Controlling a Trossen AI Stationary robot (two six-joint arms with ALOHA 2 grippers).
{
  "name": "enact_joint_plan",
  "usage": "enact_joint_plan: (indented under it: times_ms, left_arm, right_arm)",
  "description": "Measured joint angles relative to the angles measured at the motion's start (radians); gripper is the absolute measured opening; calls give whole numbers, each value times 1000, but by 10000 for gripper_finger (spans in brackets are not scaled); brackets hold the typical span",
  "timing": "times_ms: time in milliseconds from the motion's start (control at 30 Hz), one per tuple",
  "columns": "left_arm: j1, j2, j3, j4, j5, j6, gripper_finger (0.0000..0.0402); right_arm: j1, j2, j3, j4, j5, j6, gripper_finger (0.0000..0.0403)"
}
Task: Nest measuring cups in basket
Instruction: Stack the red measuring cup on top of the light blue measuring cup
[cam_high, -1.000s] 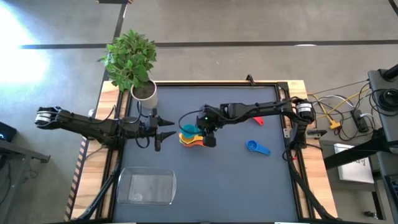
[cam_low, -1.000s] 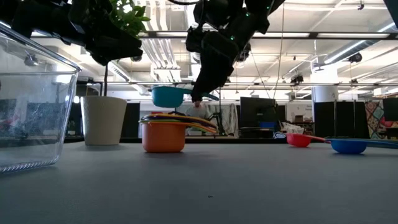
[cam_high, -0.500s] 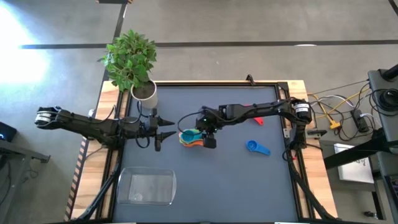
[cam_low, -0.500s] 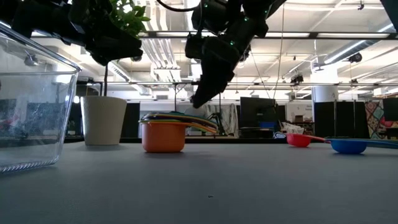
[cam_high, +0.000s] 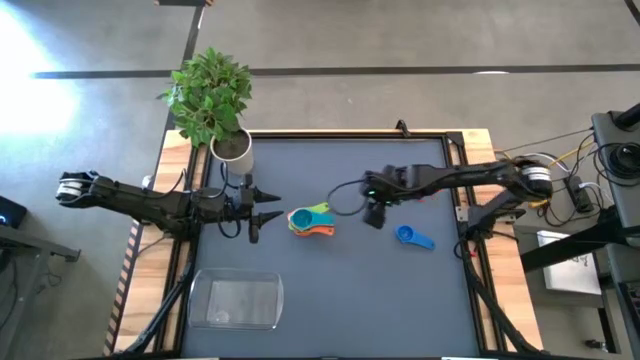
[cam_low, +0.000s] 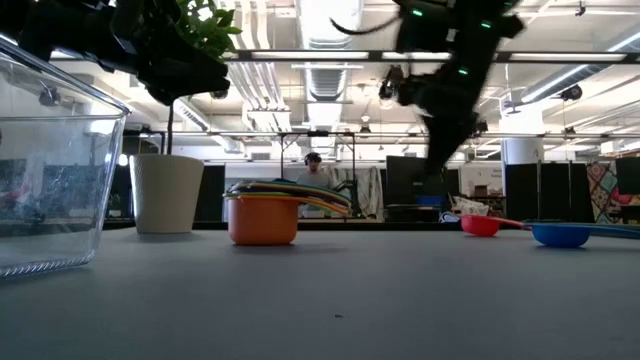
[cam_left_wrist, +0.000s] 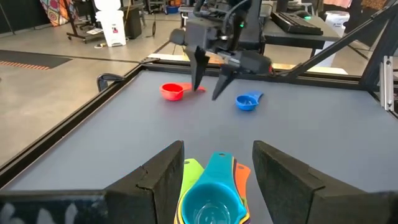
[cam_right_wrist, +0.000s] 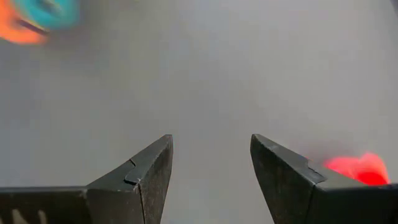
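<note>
The stack of cups (cam_high: 310, 220) sits mid-table, light blue on top, not yet in the basket (cam_high: 238, 301). Right gripper (cam_high: 374, 217) hangs beside the stack, fingers spread and empty, probably bound for the red cup (cam_left_wrist: 172, 91). Left gripper (cam_high: 262, 210) waits open, facing the stack.

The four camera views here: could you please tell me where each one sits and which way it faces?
High view: overhead, straight down on the table; both arms show, left gripper, right gripper.
Low view: at tabletop height, level across to the room; the right arm hangs in from above.
Left wrist view: past its own open fingers at the nested cups.
Right wrist view: down past its open, empty fingers at bare table.
Shared: the red cup and dark blue cup also show in the low view.
</note>
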Motion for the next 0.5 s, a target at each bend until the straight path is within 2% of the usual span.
enact_joint_plan:
  times_ms: [267, 500]
  left_arm:
    - [0, 0, 0, 11, 1, 12, 174]
    - [1, 0, 0, 25, 2, 25, 174]
  right_arm:
    - [-119, -272, -295, 42, 24, 100, 209]
    - [-263, -368, -443, 59, 28, 98, 261]
